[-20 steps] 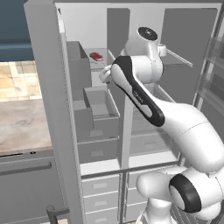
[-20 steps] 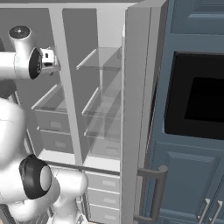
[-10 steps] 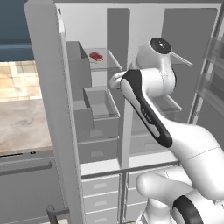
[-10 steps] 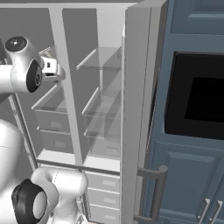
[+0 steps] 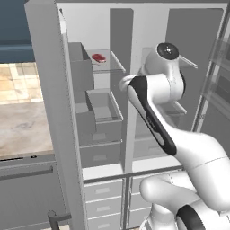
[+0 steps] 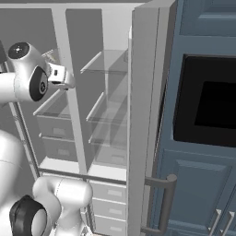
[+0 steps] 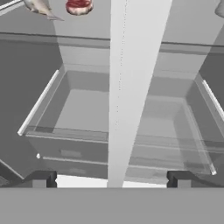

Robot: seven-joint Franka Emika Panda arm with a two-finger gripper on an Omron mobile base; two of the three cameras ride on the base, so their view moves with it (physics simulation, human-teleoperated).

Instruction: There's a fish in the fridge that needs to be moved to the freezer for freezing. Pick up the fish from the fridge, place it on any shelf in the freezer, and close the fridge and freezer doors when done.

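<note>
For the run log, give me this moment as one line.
tool open, empty | fish on glass shelf beside red food | freezer door open | fridge door open

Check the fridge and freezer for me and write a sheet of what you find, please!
Surface: glass shelf, above a grey bin.
Job's things: fish lies on that shelf; freezer door and fridge door both open.
Clutter: red food beside the fish.
Grippers: end effector open, empty, facing the bin.
Cables: nothing seen.
Surroundings: blue cabinets, black oven.
</note>
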